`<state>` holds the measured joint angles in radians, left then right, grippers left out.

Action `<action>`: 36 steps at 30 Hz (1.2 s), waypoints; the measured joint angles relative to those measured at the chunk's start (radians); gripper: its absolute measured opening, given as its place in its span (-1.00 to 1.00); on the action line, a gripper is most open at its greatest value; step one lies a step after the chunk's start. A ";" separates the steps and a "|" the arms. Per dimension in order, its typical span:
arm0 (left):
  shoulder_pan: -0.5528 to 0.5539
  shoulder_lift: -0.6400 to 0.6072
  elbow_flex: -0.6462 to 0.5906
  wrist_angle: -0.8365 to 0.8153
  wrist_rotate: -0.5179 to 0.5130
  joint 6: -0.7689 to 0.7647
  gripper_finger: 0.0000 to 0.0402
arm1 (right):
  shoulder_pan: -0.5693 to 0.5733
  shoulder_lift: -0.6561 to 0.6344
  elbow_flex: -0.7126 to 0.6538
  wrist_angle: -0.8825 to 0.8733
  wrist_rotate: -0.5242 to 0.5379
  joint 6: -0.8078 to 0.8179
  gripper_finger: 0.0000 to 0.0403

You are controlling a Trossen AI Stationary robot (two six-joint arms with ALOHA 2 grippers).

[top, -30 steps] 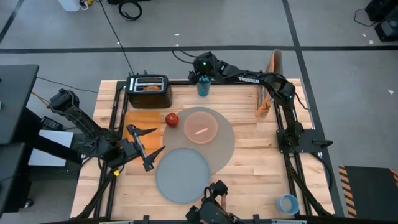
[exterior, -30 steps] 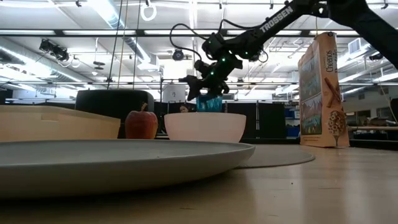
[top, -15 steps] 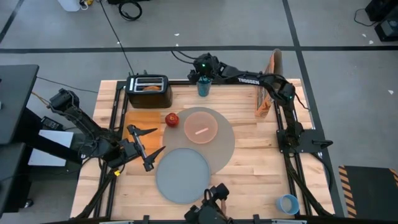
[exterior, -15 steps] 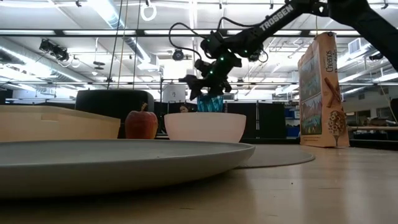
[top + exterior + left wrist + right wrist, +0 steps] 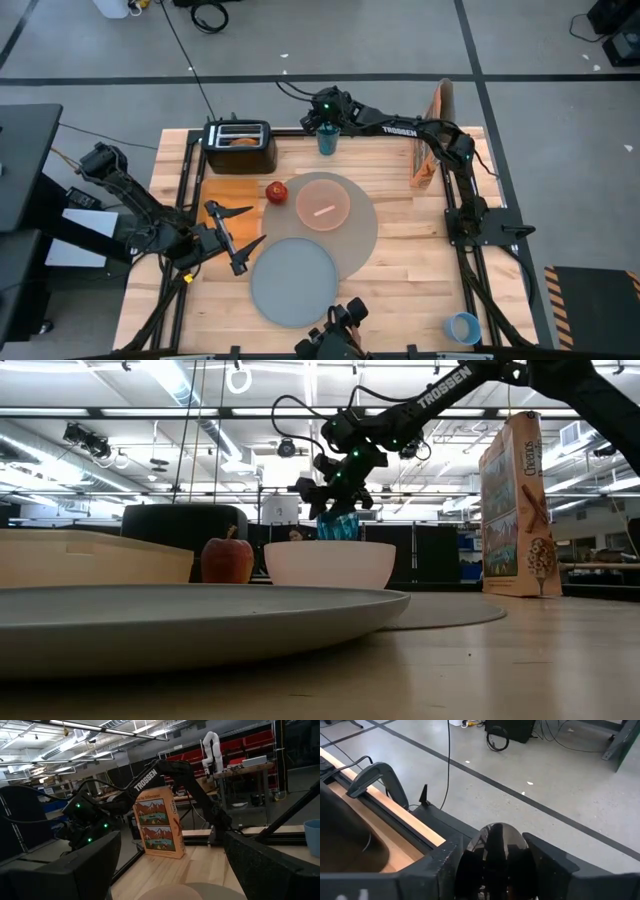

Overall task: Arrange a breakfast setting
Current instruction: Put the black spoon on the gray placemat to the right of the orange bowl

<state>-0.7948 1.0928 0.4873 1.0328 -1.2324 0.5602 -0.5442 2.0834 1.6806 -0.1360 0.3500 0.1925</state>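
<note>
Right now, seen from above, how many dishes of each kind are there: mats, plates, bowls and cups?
Grey mat: 1
Grey plate: 1
Pink bowl: 1
Cups: 2, a teal cup at the far edge and a light-blue cup at the near right corner
Total: 5

A large round grey mat (image 5: 358, 235) lay at the high view's centre, carrying a pink bowl (image 5: 321, 207), and a smaller grey plate (image 5: 293, 281) overlapped its lower left edge. A red apple (image 5: 277, 192) sat just left of the bowl. At the upper right an orange cereal box (image 5: 426, 150) stood upright, and a blue cup (image 5: 327, 140) stood upright at the top centre.
</note>
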 joint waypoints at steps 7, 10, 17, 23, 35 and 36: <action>0.000 0.000 0.000 0.000 0.000 0.000 0.79 | 0.000 0.000 0.000 0.000 -0.001 -0.002 0.01; 0.000 0.000 0.000 0.000 0.000 0.000 0.79 | 0.000 -0.002 0.000 0.000 -0.002 -0.004 0.02; 0.000 0.000 -0.001 -0.001 0.000 0.005 0.79 | 0.007 -0.038 0.000 -0.013 -0.004 -0.028 -0.01; -0.001 0.000 -0.001 -0.002 0.000 0.009 0.79 | 0.027 -0.096 0.000 -0.040 0.013 -0.067 0.00; -0.001 0.000 -0.001 -0.041 0.000 -0.014 0.79 | 0.115 -0.282 0.000 -0.040 0.013 -0.121 0.00; -0.001 0.000 -0.001 -0.050 0.000 -0.026 0.79 | 0.129 -0.300 0.000 -0.042 -0.002 -0.121 0.00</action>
<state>-0.7959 1.0927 0.4862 0.9827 -1.2320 0.5338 -0.4151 1.7831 1.6806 -0.1778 0.3480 0.0711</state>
